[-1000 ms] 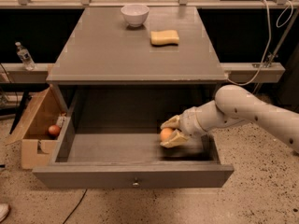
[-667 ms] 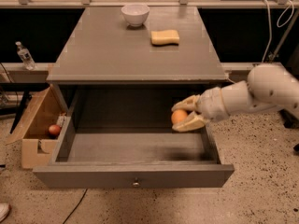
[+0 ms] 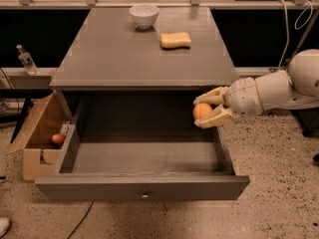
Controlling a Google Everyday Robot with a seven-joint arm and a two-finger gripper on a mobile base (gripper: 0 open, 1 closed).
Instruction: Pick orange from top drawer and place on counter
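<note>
The orange (image 3: 202,111) is held between the two fingers of my gripper (image 3: 205,110), lifted above the right side of the open top drawer (image 3: 144,158) and just below the counter's front edge. The arm reaches in from the right. The drawer is pulled out, its inside bare, with a small round knob (image 3: 145,195) on the front panel. The grey counter (image 3: 139,49) lies above and behind the gripper.
A white bowl (image 3: 144,15) and a yellow sponge (image 3: 176,40) sit at the back of the counter. A brown cardboard box (image 3: 37,138) on the floor at the left holds a reddish round fruit (image 3: 58,139). A small bottle (image 3: 26,59) stands on a ledge at far left.
The gripper has risen from the drawer floor with the orange in it, moving up and to the right, now near the counter's front edge.
</note>
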